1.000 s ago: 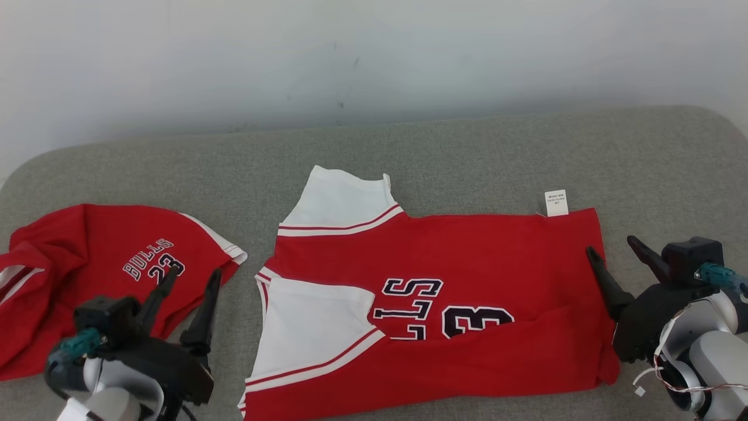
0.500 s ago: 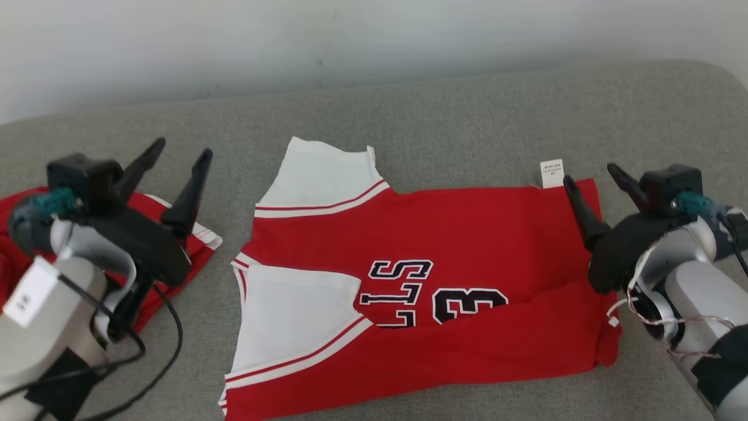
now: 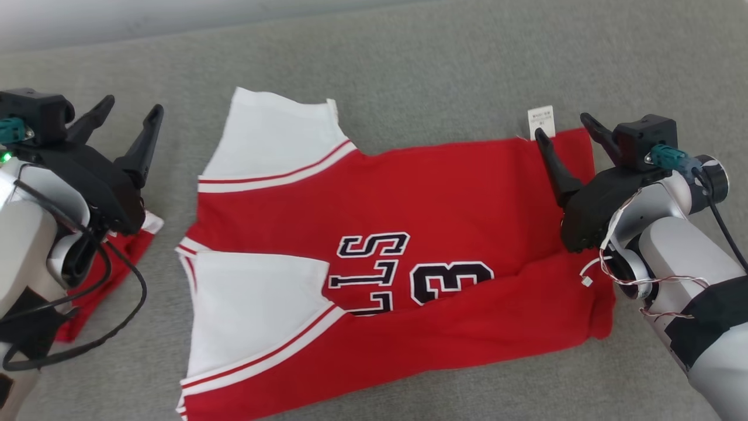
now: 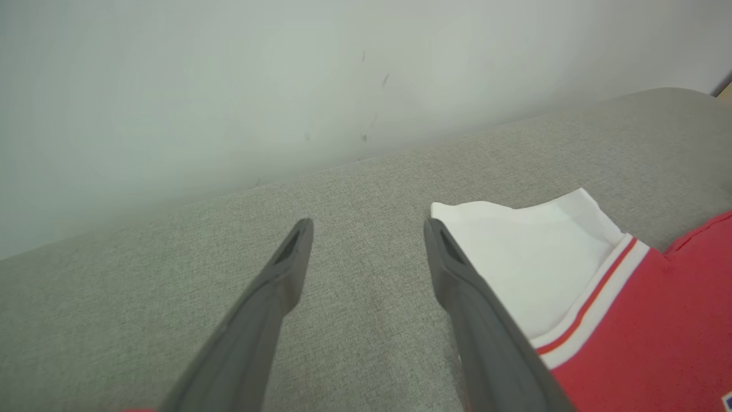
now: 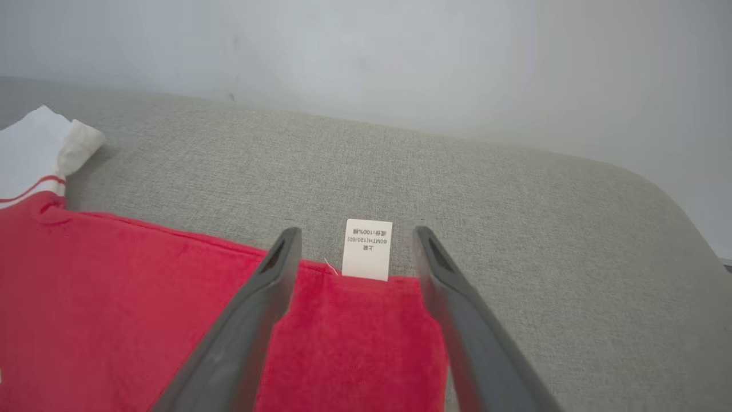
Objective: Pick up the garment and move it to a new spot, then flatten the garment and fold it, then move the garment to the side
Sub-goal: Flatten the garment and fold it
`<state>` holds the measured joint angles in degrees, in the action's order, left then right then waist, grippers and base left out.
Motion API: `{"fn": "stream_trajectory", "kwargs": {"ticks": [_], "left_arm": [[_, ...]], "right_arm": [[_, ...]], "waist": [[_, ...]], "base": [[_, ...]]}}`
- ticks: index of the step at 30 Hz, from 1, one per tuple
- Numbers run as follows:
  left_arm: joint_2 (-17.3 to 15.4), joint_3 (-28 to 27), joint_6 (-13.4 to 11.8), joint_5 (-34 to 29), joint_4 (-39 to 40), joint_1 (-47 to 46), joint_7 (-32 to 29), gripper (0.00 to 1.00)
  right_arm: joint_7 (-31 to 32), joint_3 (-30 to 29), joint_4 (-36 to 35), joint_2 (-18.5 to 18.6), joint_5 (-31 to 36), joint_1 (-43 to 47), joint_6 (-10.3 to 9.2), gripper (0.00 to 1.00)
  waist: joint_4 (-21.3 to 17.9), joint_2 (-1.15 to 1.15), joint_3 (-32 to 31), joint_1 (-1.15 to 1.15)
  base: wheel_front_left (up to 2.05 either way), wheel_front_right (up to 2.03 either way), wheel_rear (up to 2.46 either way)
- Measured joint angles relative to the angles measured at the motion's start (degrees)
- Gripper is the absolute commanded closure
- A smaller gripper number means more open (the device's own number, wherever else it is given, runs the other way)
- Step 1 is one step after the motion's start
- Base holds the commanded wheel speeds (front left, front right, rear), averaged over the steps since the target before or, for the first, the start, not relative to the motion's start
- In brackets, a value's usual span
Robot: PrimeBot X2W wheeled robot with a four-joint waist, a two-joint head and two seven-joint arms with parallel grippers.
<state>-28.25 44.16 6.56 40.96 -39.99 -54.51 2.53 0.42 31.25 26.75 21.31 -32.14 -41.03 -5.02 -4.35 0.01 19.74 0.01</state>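
Note:
The garment (image 3: 438,222) is a red jersey with white sleeves and dark lettering, lying spread on the grey cushion (image 3: 409,70). Its near edge is folded up over the lettering. My left gripper (image 3: 132,105) is open, just left of the far white sleeve (image 3: 274,140). In the left wrist view the left gripper (image 4: 369,223) has bare cushion between its fingers, with the sleeve (image 4: 532,257) beside its right finger. My right gripper (image 3: 561,125) is open over the garment's far right corner. In the right wrist view the right gripper (image 5: 355,231) frames the white label (image 5: 367,249) and the red hem (image 5: 354,320).
A second red garment (image 3: 96,280) lies at the left, partly under my left arm. A pale wall (image 4: 229,86) rises behind the cushion's far edge. The cushion's rounded right end (image 5: 657,229) falls away past the right gripper.
The head camera has tilted down. Both grippers have moved away from me, still open: the left from over the second red garment to beside the white sleeve, the right to the labelled corner.

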Motion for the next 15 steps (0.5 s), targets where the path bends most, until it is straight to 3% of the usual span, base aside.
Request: {"fn": "stream_trajectory", "kwargs": {"ticks": [15], "left_arm": [[1.8, 3.0, 0.6, 0.4, -8.9, -5.7, 0.1, 0.0]], "right_arm": [[-2.9, 2.0, 0.3, -1.6, 2.5, -1.9, 0.05, 0.0]], "waist": [[-5.6, 0.0, 4.6, 0.0]], "base": [[0.0, 0.0, 0.0]]}}
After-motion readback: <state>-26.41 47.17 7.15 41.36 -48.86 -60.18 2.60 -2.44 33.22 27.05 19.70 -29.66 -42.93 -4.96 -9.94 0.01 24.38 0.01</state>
